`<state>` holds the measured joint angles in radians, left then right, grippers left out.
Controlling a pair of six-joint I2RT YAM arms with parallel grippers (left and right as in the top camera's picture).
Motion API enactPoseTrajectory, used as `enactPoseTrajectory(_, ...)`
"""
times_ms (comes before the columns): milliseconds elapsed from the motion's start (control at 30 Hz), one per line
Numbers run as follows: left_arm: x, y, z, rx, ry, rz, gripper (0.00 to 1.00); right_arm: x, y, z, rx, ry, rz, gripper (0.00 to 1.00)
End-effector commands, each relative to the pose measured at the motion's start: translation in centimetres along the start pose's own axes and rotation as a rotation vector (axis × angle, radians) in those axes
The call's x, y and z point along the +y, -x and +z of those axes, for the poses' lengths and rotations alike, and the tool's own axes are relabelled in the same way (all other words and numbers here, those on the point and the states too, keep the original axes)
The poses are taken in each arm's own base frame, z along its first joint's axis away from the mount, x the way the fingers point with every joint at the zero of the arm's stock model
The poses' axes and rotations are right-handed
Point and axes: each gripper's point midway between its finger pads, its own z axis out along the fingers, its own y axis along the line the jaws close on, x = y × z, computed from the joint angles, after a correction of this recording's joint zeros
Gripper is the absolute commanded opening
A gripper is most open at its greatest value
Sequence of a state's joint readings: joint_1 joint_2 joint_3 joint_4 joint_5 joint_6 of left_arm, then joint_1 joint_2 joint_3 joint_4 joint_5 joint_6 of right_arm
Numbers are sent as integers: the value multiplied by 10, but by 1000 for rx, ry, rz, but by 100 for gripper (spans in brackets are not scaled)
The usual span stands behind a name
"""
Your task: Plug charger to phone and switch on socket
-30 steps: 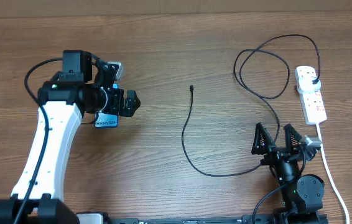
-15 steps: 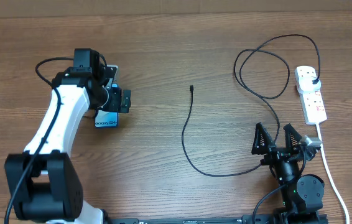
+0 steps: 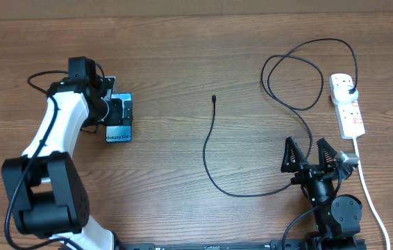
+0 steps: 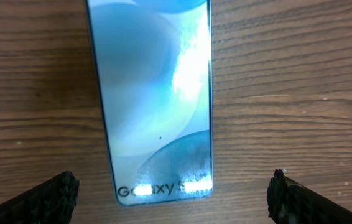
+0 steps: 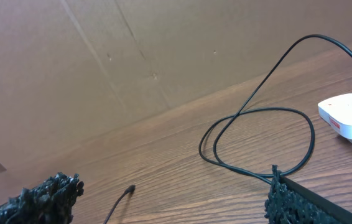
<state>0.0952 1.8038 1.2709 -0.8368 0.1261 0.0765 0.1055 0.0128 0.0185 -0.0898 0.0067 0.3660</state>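
The phone lies flat at the table's left, lit blue-white screen up, "Galaxy" text at its near end; it fills the middle of the left wrist view. My left gripper hovers over the phone's middle, open, its fingertips wide on either side of the near end. The charger cable loops from its plug tip at centre to its adapter in the white socket strip at right. My right gripper is open and empty at the front right, the cable passing near it.
The socket's thick white cord runs toward the front right edge. The right wrist view shows a brown cardboard wall behind the table, the plug tip and the socket's end.
My left arm has drawn back to the left and turned, so its gripper now sits over the phone's middle instead of to its right. The right arm and cable have not moved.
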Motion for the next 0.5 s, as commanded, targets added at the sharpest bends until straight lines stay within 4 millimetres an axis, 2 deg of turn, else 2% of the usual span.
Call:
enactPoseTrajectory(0, 2, 2, 14, 27, 4, -14, 100, 1, -2, 0, -3, 8, -4, 100)
enactPoseTrajectory(200, 4, 0, 27, 50, 3, -14, 100, 1, -2, 0, -3, 8, -4, 100)
enactPoseTrajectory(467, 5, 8, 29, 20, 5, -25, 100, 1, -2, 0, -3, 8, -4, 100)
